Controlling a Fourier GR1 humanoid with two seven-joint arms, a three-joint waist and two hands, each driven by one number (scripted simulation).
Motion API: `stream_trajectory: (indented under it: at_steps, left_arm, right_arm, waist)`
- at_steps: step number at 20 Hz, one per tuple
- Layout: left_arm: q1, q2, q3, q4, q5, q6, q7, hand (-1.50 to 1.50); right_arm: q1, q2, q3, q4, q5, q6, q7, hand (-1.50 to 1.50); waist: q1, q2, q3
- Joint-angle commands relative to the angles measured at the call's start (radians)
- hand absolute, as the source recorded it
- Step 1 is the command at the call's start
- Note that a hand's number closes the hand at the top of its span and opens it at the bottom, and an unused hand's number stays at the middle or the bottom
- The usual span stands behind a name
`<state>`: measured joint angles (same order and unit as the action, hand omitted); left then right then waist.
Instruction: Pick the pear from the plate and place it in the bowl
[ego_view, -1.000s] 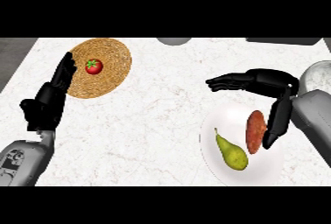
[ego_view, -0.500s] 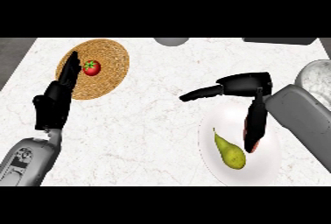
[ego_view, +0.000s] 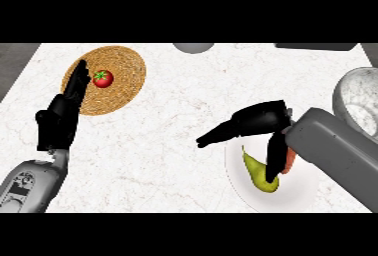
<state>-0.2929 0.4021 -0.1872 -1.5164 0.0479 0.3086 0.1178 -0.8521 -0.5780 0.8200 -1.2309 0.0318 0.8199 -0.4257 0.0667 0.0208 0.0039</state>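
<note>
pear (ego_view: 260, 176): We see the green pear lying on the white plate, in the lower right of the frame. Its thin end points up and to the left, and its fat end is lower down.

plate (ego_view: 299, 194): We see a white plate on the bench in the lower right. It holds the pear and an orange-red thing.

orange-red thing (ego_view: 291, 159): It lies on the plate just right of the pear. Our arm hides most of it, so we cannot tell what it is.

right hand (ego_view: 255, 123): Our black right hand is over the top edge of the plate. Its fingers are straight and together, pointing to the left. The thumb points down and its tip is at the pear. We cannot tell if it touches. Nothing is held.

bowl (ego_view: 357, 100): We see a grey bowl at the right edge, above our right arm. The edge of the frame cuts it off.

left hand (ego_view: 60, 115): Our left hand is on the left side, open, fingers straight and together, pointing up. It rests there.

woven mat (ego_view: 118, 80): A round woven mat lies in the upper left, partly behind our left fingers.

tomato (ego_view: 102, 78): A small red tomato sits on the mat.

bench (ego_view: 170, 150): It is white and marbled.
</note>
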Motion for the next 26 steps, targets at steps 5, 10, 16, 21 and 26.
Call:
stream_trajectory:
  at_steps: [5, 10, 16, 21, 26]
  left_arm:
    - [0.023, 0.005, 0.03, 0.0, -0.001, -0.004, -0.02, 0.0]
    - [0.017, 0.005, 0.027, -0.03, -0.003, -0.013, 0.039, 0.0]
    - [0.008, -0.045, 0.001, -0.008, -0.059, 0.029, 0.014, 0.0]
    - [0.022, -0.012, 0.058, -0.01, -0.016, -0.018, 0.016, 0.0]
    - [0.026, -0.014, 0.058, -0.005, -0.034, -0.023, 0.008, 0.0]
  right_arm:
    - [-0.019, -0.013, 0.208, 0.095, 0.224, -0.006, -0.315, -1.5]
    - [-0.047, 0.014, 0.281, 0.23, 0.269, -0.09, -0.424, -1.5]
    - [-0.043, 0.135, 0.363, 0.379, 0.314, -0.202, -0.462, -1.5]
    - [-0.04, 0.186, 0.405, 0.442, 0.336, -0.248, -0.5, -1.5]
    - [-0.047, 0.183, 0.436, 0.486, 0.378, -0.395, -0.632, 1.5]
  waist:
    - [-0.015, -0.005, -0.002]
    - [-0.021, -0.008, -0.003]
    - [-0.027, -0.007, -0.003]
    - [-0.038, -0.012, -0.004]
    - [-0.033, -0.01, -0.003]
